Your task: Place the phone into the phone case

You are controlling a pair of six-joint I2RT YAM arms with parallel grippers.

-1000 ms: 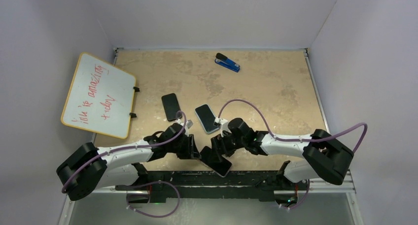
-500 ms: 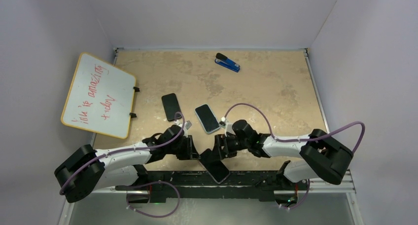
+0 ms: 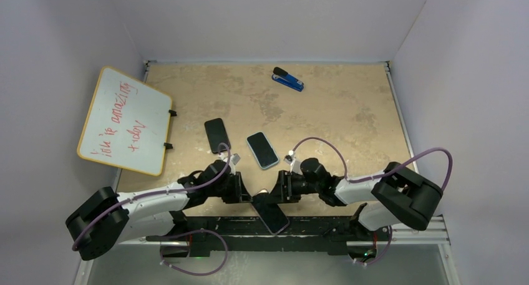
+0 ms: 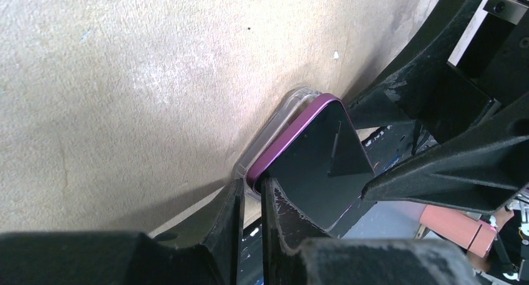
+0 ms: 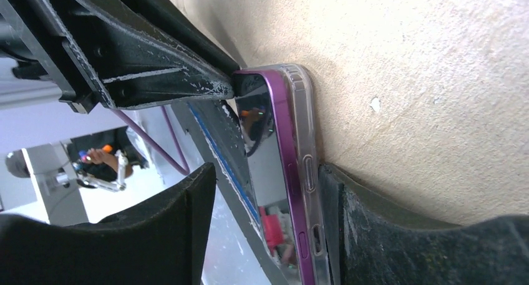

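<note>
- The purple-edged phone (image 3: 270, 211) with a dark glass screen sits at the 6 o'clock edge of the tan bench (image 3: 324, 110), partly overhanging it. This probably leaves room for fingers to reach both of its faces.
- A clear plastic phone case (image 4: 274, 126) hugs the phone's back, between the phone and the bench. From these angles I cannot tell whether the corner is fully seated.
- The left fingers (image 4: 228, 229) come in from 9 o'clock. They are narrowed to a slit and pinch the phone's edge and the case lip together, likely to anchor the pair.
- The right fingers (image 5: 399, 235) reach in from 3 o'clock and straddle both parts. One finger rests against the case's back and the other stands off the screen, so they are parted and not yet gripping.
- Closing them should press the phone into the case.
</note>
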